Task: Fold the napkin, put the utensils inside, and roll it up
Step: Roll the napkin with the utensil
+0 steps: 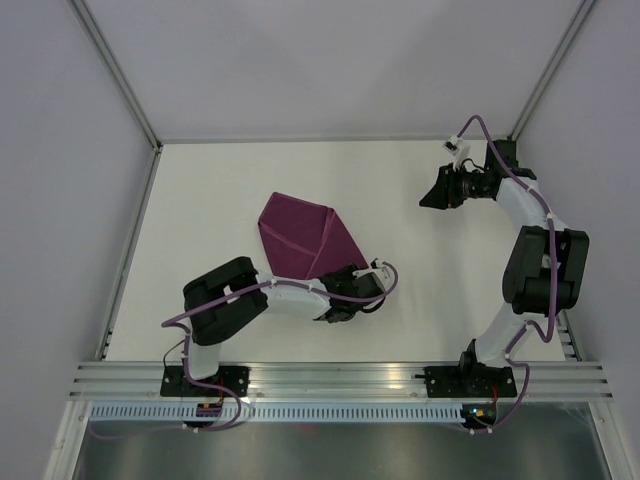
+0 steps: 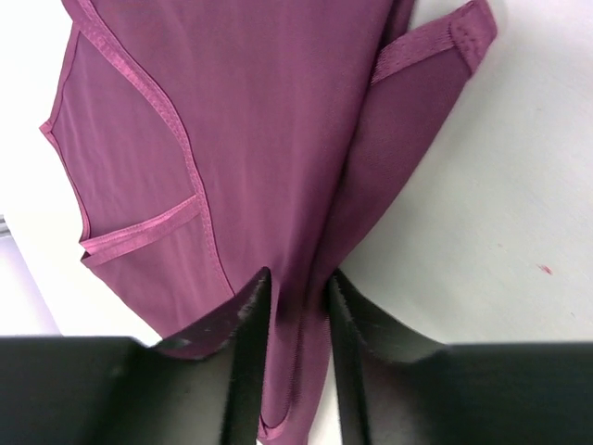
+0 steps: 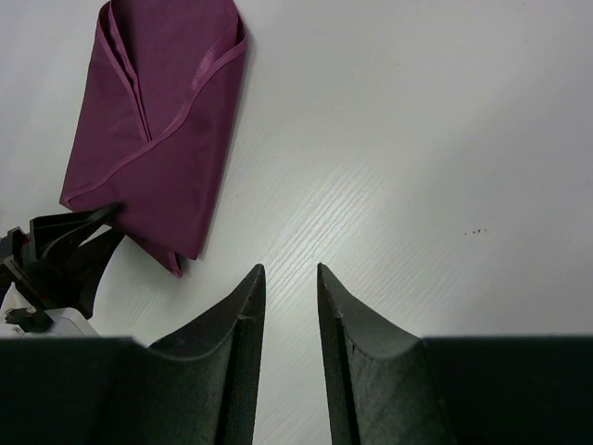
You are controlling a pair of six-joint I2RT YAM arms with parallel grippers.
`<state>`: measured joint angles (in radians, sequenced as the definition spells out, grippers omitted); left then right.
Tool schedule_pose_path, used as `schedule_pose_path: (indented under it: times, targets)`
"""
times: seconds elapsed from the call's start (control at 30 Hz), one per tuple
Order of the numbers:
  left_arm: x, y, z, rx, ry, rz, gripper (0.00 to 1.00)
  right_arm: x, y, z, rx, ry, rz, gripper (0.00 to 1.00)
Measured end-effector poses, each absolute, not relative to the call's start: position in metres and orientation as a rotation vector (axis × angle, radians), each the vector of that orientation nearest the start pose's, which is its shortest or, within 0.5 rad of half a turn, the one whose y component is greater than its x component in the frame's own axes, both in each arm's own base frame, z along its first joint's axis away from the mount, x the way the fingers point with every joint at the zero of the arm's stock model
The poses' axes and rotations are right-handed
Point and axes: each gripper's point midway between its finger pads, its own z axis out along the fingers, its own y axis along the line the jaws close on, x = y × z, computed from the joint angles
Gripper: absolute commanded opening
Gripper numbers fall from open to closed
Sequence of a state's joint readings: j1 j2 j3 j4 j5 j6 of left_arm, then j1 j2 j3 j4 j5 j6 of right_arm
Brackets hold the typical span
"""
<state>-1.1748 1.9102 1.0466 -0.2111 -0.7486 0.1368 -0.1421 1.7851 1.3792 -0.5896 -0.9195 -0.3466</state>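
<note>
The magenta-purple napkin [image 1: 300, 235] lies folded into an overlapping, pointed shape in the middle of the white table. It also shows in the left wrist view [image 2: 259, 120] and the right wrist view [image 3: 157, 120]. My left gripper [image 1: 338, 278] is at the napkin's near right corner and is closing on a fold of the cloth, which sits between the fingertips [image 2: 296, 278]. My right gripper [image 1: 432, 195] hovers at the far right, well away from the napkin, open and empty [image 3: 289, 269]. No utensils show in any view.
The table [image 1: 220, 180] is walled by grey panels at the back and both sides. An aluminium rail [image 1: 340, 378] carrying the arm bases runs along the near edge. The left gripper [image 3: 65, 250] shows in the right wrist view beside the napkin's tip.
</note>
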Motion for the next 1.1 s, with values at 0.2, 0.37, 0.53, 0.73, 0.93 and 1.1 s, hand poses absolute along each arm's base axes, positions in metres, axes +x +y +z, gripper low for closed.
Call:
schedule_pose_path:
  times: [0.2, 0.37, 0.53, 0.73, 0.93, 1.1]
  targets:
    - [0.261, -0.292, 0.018, 1.222, 1.980, 0.512, 0.21, 0.409, 0.074, 0.144, -0.549, 2.188, 0.913, 0.34]
    - [0.262, -0.289, 0.015, 1.228, 1.998, 0.512, 0.05, 0.407, 0.074, 0.142, -0.557, 2.188, 0.912, 0.34]
    - [0.265, -0.286, 0.014, 1.235, 2.017, 0.506, 0.02, 0.401, 0.074, 0.140, -0.566, 2.189, 0.908, 0.34]
    - [0.266, -0.287, 0.015, 1.259, 2.048, 0.450, 0.02, 0.398, 0.074, 0.141, -0.580, 2.182, 0.897, 0.34]
    - [0.262, -0.289, 0.016, 1.294, 2.125, 0.278, 0.02, 0.392, 0.074, 0.146, -0.615, 2.159, 0.876, 0.35]
    - [0.251, -0.296, 0.017, 1.350, 2.185, 0.118, 0.02, 0.386, 0.075, 0.156, -0.659, 2.119, 0.844, 0.35]
